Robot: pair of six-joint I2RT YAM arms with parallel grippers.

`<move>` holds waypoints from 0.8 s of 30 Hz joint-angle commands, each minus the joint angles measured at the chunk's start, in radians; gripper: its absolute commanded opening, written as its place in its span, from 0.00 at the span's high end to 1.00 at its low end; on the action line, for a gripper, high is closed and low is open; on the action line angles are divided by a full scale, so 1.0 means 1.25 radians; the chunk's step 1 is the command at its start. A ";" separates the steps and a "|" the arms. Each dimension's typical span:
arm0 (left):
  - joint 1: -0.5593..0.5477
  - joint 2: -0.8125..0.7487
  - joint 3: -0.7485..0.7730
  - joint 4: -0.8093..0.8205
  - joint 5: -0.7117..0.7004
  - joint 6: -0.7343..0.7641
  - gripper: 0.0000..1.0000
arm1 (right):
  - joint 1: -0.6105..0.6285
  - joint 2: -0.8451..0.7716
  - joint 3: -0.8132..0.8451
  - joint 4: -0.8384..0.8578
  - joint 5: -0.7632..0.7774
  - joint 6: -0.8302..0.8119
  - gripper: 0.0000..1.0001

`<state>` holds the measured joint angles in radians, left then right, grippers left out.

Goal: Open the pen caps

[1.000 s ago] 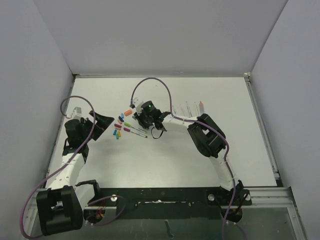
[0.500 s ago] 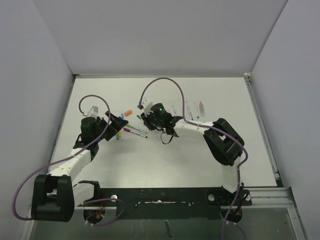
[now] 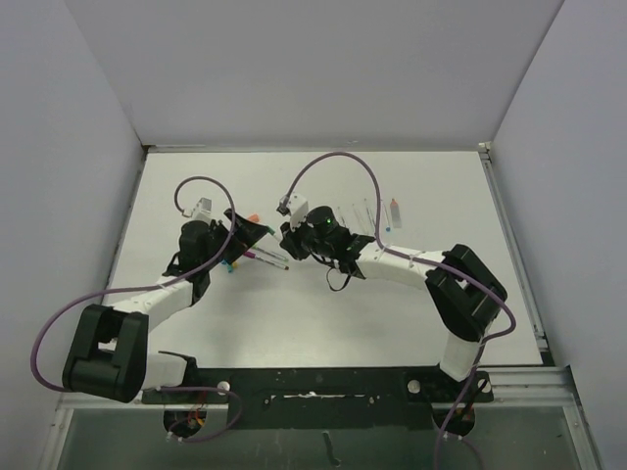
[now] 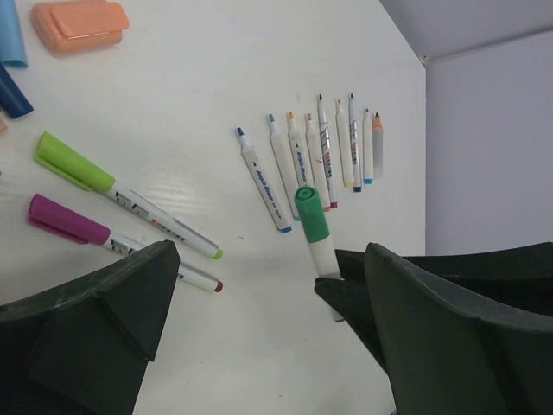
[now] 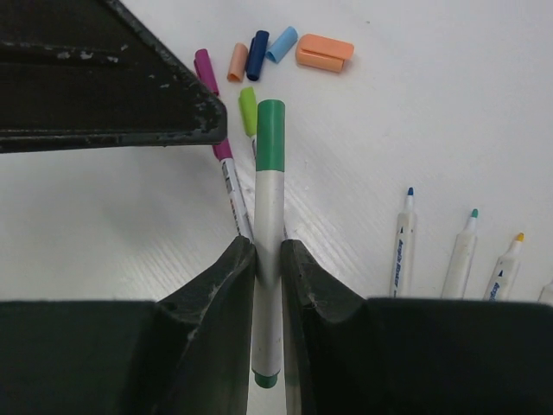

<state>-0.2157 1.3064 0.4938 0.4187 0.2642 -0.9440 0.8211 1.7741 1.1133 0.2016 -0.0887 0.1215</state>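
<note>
My right gripper (image 5: 269, 251) is shut on the white barrel of a pen (image 5: 270, 259) and holds it above the table, its green cap (image 5: 270, 134) pointing at my left gripper. The same green cap (image 4: 310, 213) shows in the left wrist view. My left gripper (image 4: 268, 285) is open, its jaws wide apart on either side of the capped end and not touching it. Loose caps lie beyond: a fat orange one (image 5: 325, 52), light blue (image 5: 282, 45), dark blue (image 5: 257, 54) and peach (image 5: 238, 62). From above, the grippers (image 3: 253, 235) (image 3: 292, 240) face each other.
Two capped pens, lime (image 4: 73, 162) and magenta (image 4: 67, 220), lie on the table under the left gripper. A row of several uncapped pens (image 4: 298, 164) lies further right, also seen from above (image 3: 367, 213). White walls enclose the table.
My left arm has swung right and forward, bringing its open gripper up to the pen. My right gripper has risen with the pen.
</note>
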 commanded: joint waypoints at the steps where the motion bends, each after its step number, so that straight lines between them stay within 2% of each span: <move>1: -0.022 0.016 0.047 0.098 -0.033 -0.017 0.12 | 0.018 -0.046 -0.008 0.053 -0.018 0.017 1.00; 6: -0.038 0.044 0.054 0.123 -0.030 -0.022 0.17 | 0.026 -0.055 -0.016 0.065 -0.027 0.023 1.00; 13: -0.053 0.073 0.049 0.161 -0.026 -0.034 0.30 | 0.030 -0.061 -0.015 0.070 -0.033 0.023 1.00; 18: -0.053 0.074 0.047 0.174 -0.024 -0.036 0.43 | 0.030 -0.057 -0.013 0.072 -0.037 0.024 1.00; 24: -0.052 0.072 0.043 0.180 -0.021 -0.041 0.64 | 0.031 -0.055 -0.012 0.074 -0.038 0.023 1.00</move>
<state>-0.2790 1.3907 0.5213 0.5629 0.2386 -0.9924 0.8524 1.7519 1.0969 0.2310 -0.1249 0.1432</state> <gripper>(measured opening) 0.411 0.161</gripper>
